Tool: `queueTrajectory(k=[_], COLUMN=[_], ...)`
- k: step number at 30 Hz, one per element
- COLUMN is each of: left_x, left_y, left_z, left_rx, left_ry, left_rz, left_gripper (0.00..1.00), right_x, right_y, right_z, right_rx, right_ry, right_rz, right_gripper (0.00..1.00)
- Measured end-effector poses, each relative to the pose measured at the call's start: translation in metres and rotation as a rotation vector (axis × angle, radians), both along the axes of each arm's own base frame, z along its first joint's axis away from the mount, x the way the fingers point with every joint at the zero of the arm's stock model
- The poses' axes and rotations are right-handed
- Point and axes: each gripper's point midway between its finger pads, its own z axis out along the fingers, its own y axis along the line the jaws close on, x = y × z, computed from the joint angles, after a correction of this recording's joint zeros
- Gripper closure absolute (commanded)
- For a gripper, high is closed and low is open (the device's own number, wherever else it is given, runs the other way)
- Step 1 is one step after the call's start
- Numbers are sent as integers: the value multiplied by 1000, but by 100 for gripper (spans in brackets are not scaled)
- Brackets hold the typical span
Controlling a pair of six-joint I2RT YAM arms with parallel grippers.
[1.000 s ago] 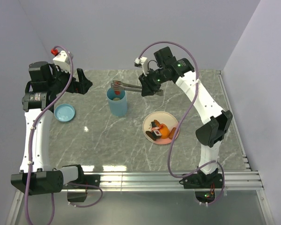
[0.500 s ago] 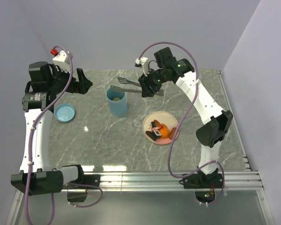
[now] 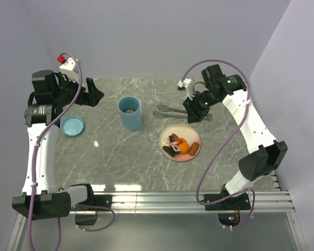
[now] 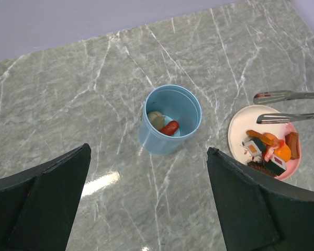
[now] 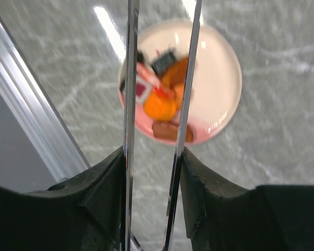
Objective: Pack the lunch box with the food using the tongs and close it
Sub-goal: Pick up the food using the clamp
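Note:
The light-blue lunch box [image 3: 130, 113] [image 4: 170, 120] stands open at mid-table, with a beige round [image 4: 156, 120] and a red piece [image 4: 170, 127] inside. Its lid [image 3: 72, 125] lies to the left. My right gripper [image 3: 199, 107] [image 5: 152, 157] is shut on the silver tongs [image 3: 170, 110] [image 5: 130, 104]. The tong arms are spread and their tips [image 4: 272, 96] hang empty over the far side of the pink plate [image 3: 191, 130] [image 5: 217, 78]. Food on the plate includes an orange round [image 5: 159, 104], a brown sausage [image 5: 167, 130] and dark rolls [image 3: 172, 140]. My left gripper [image 3: 94, 94] [image 4: 148, 157] hovers open at the back left.
Grey walls close off the back and both sides. A metal rail [image 3: 188, 197] runs along the near edge of the marble table [image 3: 120, 162], and another rail [image 3: 251, 104] runs along its right side.
The tongs let the red piece fall into the lunch box, then my right arm swung right and carried them from above the box to above the plate. My left arm stayed still.

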Motion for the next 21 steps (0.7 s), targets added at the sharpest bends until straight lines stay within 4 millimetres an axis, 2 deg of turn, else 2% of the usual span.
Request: queueTrajectory(k=[4, 8, 15, 21], left_x=[-4, -9, -12, -14], left_y=[-3, -5, -7, -8], left_z=[-1, -3, 0, -2], left_rx=[-6, -11, -11, -11], left_ry=[1, 0, -10, -7], left_rz=[-14, -25, -37, -44], left_gripper=[1, 1, 1, 1], right_x=[-15, -37, -67, -78], right_y=[-31, -52, -73, -79], right_z=[-29, -50, -54, -56], right_rx=[-86, -156, -195, -208], right_ry=[48, 90, 64, 51], right_rz=[-18, -14, -8, -3], right_gripper=[52, 52, 49, 47])
